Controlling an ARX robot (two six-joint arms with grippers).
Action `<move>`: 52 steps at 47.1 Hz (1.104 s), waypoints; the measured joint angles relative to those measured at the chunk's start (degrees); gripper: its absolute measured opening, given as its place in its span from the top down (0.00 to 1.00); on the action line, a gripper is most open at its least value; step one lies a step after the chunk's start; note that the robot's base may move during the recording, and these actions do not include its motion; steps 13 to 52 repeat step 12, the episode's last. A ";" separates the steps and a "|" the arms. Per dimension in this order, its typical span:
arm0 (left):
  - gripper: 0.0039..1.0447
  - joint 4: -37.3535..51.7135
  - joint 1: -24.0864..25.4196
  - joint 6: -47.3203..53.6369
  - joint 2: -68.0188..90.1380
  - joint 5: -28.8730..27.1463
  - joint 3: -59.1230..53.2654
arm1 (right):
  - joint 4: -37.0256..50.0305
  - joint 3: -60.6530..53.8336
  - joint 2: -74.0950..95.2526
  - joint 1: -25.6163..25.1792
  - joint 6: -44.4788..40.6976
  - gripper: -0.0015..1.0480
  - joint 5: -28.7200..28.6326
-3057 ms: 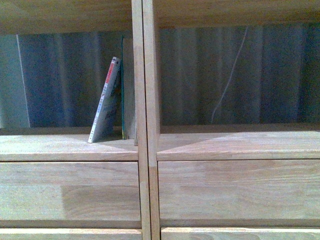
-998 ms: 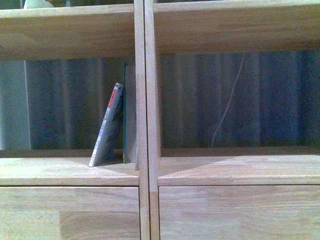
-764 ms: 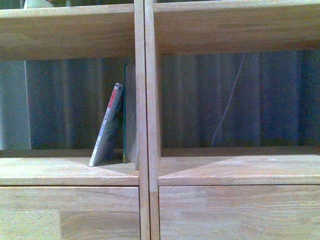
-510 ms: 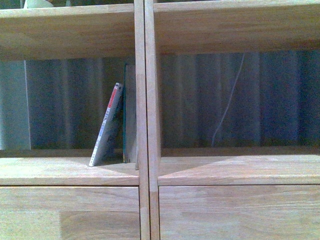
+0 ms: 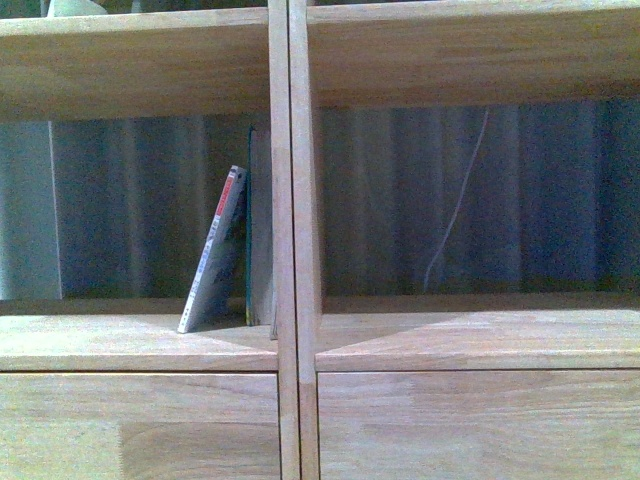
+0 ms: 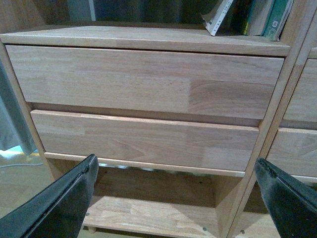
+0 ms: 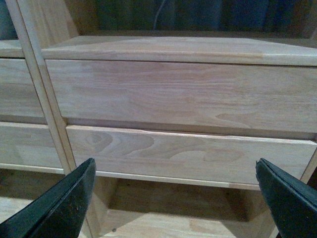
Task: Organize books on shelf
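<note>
Since three seconds ago the view has risen; lately nothing moves. The white book (image 5: 216, 250) leans on the green book (image 5: 250, 225) in the shelf's (image 5: 140, 345) left compartment. Left gripper (image 6: 181, 191) and right gripper (image 7: 178, 191) gape empty below; next, reach up to straighten it.

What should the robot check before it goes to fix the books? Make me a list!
1. Left tool open and holding nothing: ok.
2. Right tool open and holding nothing: ok.
3. White book standing straight: not ok, it tilts against the green-spined book.
4. Green-spined book upright by the shelf divider: ok.
5. Tools raised to book height: not ok, both wrist views face the drawer fronts below.
6. Room beside the books for a tool: ok, that compartment is open to their left.
</note>
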 joint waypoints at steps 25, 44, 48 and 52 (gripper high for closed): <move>0.07 0.00 0.00 -0.02 0.00 -0.02 0.00 | 0.00 0.00 0.00 0.00 0.00 0.07 -0.02; 0.07 0.00 0.00 -0.02 0.00 -0.02 0.00 | 0.00 0.00 0.00 0.00 0.00 0.07 -0.02; 0.07 0.00 0.00 -0.02 0.00 -0.02 0.00 | 0.00 0.00 0.00 0.00 0.00 0.07 -0.02; 0.07 0.00 0.00 -0.02 0.00 -0.02 0.00 | 0.00 0.00 0.00 0.00 0.00 0.07 -0.02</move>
